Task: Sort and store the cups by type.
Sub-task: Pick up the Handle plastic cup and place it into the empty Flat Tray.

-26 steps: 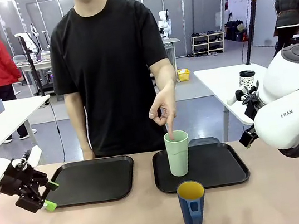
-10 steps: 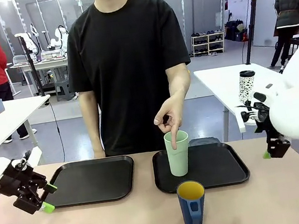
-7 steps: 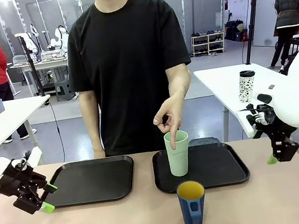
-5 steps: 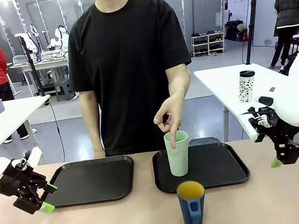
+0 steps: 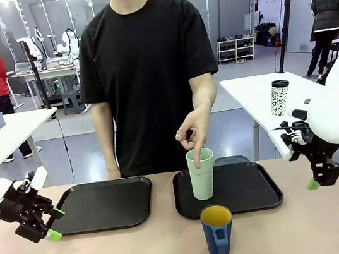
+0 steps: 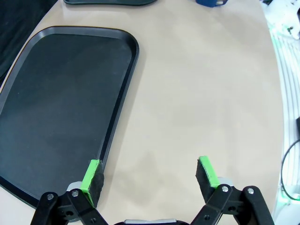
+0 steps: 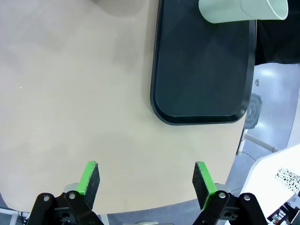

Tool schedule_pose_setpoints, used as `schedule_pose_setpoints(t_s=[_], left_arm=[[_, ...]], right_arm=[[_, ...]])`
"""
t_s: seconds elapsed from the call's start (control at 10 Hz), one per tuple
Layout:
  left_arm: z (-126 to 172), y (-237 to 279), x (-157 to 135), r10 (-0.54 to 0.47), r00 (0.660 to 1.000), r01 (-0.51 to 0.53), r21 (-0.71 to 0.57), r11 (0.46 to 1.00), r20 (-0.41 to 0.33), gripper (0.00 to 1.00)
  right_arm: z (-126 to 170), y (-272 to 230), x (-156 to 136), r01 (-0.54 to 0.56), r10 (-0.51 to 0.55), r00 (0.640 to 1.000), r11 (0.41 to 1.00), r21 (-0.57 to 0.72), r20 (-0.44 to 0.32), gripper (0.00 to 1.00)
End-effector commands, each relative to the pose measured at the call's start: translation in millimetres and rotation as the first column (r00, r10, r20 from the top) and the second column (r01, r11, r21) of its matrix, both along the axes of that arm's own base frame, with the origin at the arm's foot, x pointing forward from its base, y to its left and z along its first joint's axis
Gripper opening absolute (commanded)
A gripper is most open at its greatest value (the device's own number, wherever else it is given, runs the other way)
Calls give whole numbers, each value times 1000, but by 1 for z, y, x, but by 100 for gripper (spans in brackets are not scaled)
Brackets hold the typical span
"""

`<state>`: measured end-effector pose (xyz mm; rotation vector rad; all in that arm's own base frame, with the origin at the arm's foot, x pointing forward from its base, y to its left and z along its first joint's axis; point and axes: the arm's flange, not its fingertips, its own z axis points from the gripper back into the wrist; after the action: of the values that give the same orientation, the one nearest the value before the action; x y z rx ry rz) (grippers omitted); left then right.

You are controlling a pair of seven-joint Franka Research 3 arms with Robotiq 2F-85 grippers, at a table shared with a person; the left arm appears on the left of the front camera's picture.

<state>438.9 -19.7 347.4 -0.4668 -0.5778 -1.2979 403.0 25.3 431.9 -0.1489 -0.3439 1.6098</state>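
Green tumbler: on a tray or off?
On: the green tumbler stands upright on the right-hand black tray, the person's hand at its rim.

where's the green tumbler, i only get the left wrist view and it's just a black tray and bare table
observer: the green tumbler stands upright on the right tray, near its left end
operator: anyone touching it
observer: the person's hand is above it, one finger pointing down at its rim; i can't tell if it touches
operator: and the right claw
observer: the right claw is open over bare table, off that tray's right end, holding nothing
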Motion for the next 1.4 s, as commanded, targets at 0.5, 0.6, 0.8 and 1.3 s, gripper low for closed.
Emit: schedule_pose_setpoints(t_s=[0.5, 0.6, 0.8, 1.3], left_arm=[[0, -1, 1, 5, 999, -5, -6, 1000, 32, 100], [0, -1, 1, 5, 999, -5, -6, 1000, 32, 100], [0, -1, 1, 5, 999, -5, -6, 1000, 32, 100], [0, -1, 1, 5, 999, -5, -6, 1000, 32, 100]], right_arm=[[-76, 19, -13, -203, 235, 972, 870, 450, -15, 100], [-89, 27, -12, -226, 251, 968, 814, 535, 26, 100], [-117, 31, -11, -238, 257, 964, 720, 652, 69, 100], [-181, 31, -7, -224, 301, 950, 480, 848, 81, 100]])
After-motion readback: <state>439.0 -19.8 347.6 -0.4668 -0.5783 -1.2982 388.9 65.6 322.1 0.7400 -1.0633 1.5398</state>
